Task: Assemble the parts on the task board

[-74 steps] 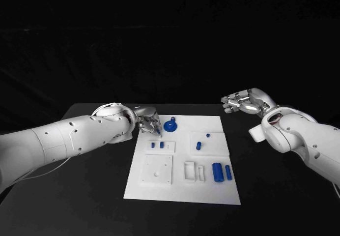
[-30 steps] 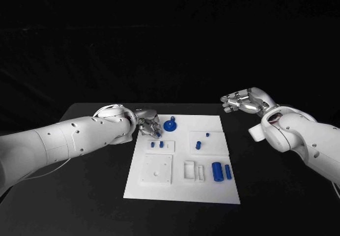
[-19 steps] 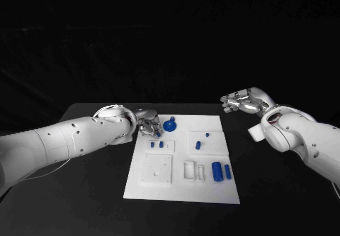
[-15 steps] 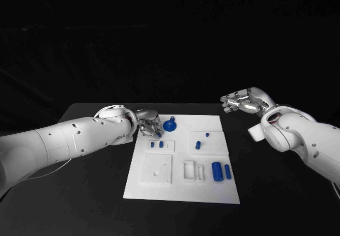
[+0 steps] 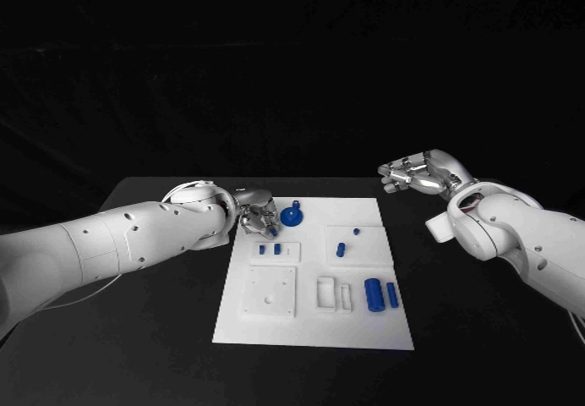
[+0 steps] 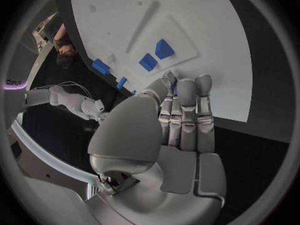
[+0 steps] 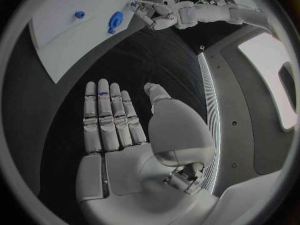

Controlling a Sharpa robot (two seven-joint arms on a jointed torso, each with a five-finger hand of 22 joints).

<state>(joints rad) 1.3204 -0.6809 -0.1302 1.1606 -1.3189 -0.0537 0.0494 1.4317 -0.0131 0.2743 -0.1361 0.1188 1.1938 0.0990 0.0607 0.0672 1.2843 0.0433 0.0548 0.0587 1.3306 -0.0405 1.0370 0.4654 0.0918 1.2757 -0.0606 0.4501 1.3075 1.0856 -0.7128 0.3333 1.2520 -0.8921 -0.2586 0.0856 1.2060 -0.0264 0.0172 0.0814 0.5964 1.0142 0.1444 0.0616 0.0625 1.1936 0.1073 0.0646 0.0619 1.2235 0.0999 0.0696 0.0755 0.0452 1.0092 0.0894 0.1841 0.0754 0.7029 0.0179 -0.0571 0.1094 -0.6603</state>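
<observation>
left hand [image 5: 255, 218] pinches a small blue part [image 6: 174, 86] beside the task board's [image 5: 312, 326] far-left corner.

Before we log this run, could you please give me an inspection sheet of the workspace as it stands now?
Surface: black table, bare around the board.
Task board: white plate in the middle, with raised white blocks.
Parts: round blue part at the far end; two small blue pieces on a left block; two more on a right block; two blue cylinders lying side by side near the right edge.
Clutter: nothing seen.
Left hand: at the board's far left corner, pinching a small blue piece at its fingertips.
Right hand: raised beyond the board's far right corner, open, holding nothing.
Cables: thin cable under the left arm.
Surroundings: dark backdrop.
</observation>
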